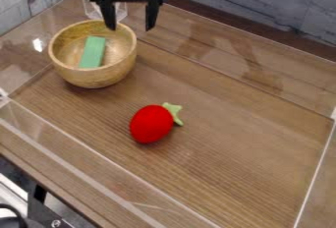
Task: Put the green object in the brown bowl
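The green object [94,52], a flat light-green bar, lies inside the brown bowl [69,70], a round tan wooden bowl at the left of the table. My gripper [130,22] hangs pointing down just behind and to the right of the bowl, above the tabletop. Its two dark fingers [108,15] stand wide apart and hold nothing. The gripper is clear of the bowl's rim and does not touch the bar.
A red strawberry-shaped toy [153,124] with small green leaves lies near the table's middle. Clear plastic walls [29,35] border the wooden table on the left, front and right. A grey plank wall runs along the back.
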Motion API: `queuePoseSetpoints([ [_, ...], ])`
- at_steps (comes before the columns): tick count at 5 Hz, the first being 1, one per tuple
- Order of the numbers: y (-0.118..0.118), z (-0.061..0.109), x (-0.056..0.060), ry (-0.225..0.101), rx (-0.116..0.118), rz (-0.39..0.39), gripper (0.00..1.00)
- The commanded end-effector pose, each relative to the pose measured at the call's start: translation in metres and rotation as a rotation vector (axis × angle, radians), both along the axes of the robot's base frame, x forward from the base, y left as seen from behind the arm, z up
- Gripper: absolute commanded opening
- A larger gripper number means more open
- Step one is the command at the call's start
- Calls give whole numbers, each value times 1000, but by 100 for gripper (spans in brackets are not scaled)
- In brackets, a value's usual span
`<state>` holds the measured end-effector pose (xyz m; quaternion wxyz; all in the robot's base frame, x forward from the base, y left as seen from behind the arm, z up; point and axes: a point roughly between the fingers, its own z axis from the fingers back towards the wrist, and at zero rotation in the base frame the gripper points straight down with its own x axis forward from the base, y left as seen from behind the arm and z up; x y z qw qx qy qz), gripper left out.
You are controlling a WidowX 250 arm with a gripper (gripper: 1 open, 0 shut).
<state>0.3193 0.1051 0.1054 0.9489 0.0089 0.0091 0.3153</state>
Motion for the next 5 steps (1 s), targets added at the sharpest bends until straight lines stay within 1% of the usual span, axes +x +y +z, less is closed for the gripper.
queuePoseSetpoints([
  [1,-7,25,2,-72,19,16,100],
  [2,-14,25,-3,-66,15,37,100],
  [4,-5,19,-18,-61,7,36,100],
  [5,-1,21,-25,-66,-2,35,100],
])
